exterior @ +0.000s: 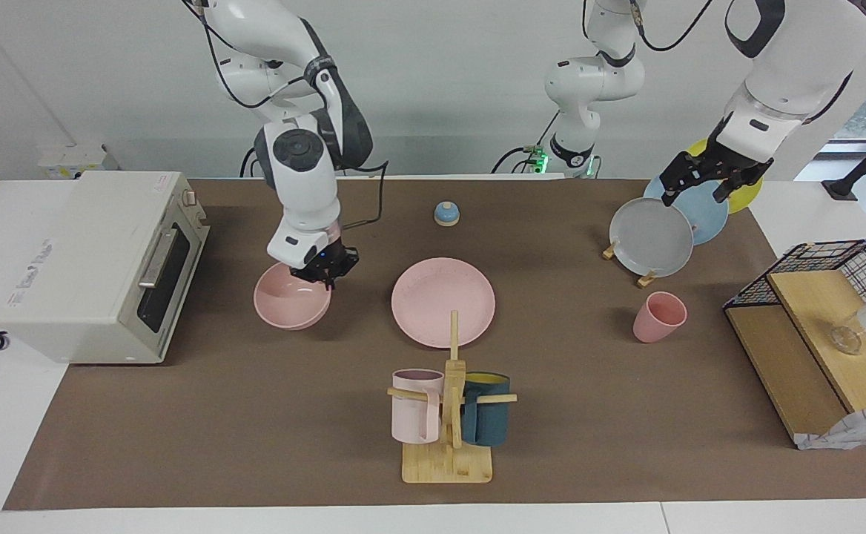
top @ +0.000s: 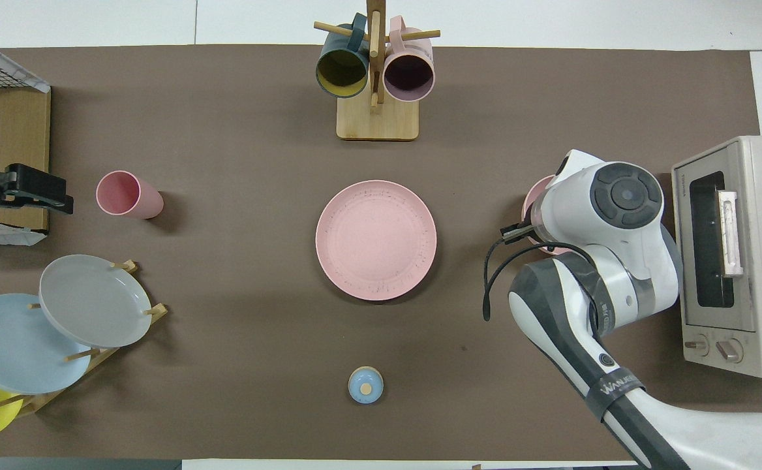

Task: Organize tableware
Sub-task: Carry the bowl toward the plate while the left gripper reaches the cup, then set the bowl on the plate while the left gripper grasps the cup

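Nothing of the pink set looks gathered yet, so the job seems barely begun: the three pieces are well apart, and stacking or grouping them is all still to do. Taking the pink plate as the middle of a clock face in the facing view, with twelve toward the robots, the pink bowl is out at nine o'clock, in front of the toaster oven, and the pink cup stands upright at three o'clock, toward the left arm's end. At six o'clock is the mug rack with its pale pink and teal mugs; at twelve o'clock is a small blue bell; at about two o'clock is the plate rack holding the grey, blue and yellow plates. The right gripper is at the bowl's rim on the edge nearer the robots, at the bowl's one o'clock; whether its jaws truly pinch the rim I cannot tell, and the overhead view hides the spot under the arm. Nor can I tell whether the bowl rests on the desk or is held above it. The left gripper waits in the air by the wooden shelf, near the pink cup, with its jaws spread wide, holding nothing. My judgement is that the bowl is the first piece being taken.
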Available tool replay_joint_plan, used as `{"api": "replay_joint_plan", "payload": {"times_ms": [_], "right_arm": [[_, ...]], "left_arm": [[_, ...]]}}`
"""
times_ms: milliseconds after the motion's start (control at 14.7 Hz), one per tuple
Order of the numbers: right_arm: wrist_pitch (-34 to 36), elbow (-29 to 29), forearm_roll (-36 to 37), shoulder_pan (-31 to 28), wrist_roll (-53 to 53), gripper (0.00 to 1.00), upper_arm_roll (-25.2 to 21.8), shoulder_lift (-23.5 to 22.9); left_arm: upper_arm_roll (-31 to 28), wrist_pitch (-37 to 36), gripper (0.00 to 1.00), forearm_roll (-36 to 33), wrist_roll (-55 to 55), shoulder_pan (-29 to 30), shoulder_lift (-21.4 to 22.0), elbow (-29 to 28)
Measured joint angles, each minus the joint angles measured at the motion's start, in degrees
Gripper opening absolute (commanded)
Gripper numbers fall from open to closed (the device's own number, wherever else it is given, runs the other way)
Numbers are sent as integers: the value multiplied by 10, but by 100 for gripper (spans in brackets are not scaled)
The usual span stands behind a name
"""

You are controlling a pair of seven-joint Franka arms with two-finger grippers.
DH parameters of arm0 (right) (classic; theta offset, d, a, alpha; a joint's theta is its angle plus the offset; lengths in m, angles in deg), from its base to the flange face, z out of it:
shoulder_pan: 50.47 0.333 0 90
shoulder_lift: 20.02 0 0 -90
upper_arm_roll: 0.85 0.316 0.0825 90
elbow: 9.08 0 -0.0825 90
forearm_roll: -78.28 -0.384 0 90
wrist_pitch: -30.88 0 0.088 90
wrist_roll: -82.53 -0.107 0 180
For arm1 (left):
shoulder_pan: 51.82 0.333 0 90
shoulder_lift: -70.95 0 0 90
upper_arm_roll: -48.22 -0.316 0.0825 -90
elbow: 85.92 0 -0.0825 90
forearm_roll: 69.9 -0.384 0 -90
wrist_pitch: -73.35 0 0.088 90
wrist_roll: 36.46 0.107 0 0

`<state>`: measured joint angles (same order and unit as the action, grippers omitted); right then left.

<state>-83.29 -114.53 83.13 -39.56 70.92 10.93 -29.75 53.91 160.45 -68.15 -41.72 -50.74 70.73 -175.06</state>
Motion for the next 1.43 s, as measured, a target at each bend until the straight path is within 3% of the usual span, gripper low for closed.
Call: {"api": "replay_joint_plan", "payload": {"times_ms": [204, 340, 543, 747, 951, 1290, 1358, 1426], "right_arm": [[36, 87, 0, 69, -120, 0, 5, -28], [51, 128, 0, 108, -184, 0, 5, -56], [77, 223, 26, 177, -295, 0, 4, -136], [63, 290, 52, 219, -366, 0, 4, -220], [19, 292, 54, 221, -379, 0, 3, -248], [-11, 264, 66, 223, -379, 0, 3, -249], [-27, 251, 68, 222, -379, 2, 3, -249], [-37, 239, 70, 222, -379, 21, 3, -248]], "left_arm": [[-2, 58, 100, 0, 0, 4, -14, -31], [-3, 119, 100, -1, 1, 8, -56, -52], [1, 204, 100, -12, 19, 8, -144, -57], [4, 230, 100, -16, 33, 7, -185, -56], [5, 231, 100, -16, 35, 7, -188, -57], [8, 240, 99, -16, 37, 1, -188, -85], [8, 244, 95, -16, 37, 0, -188, -91], [8, 246, 89, -16, 37, 0, -188, -95]]}}
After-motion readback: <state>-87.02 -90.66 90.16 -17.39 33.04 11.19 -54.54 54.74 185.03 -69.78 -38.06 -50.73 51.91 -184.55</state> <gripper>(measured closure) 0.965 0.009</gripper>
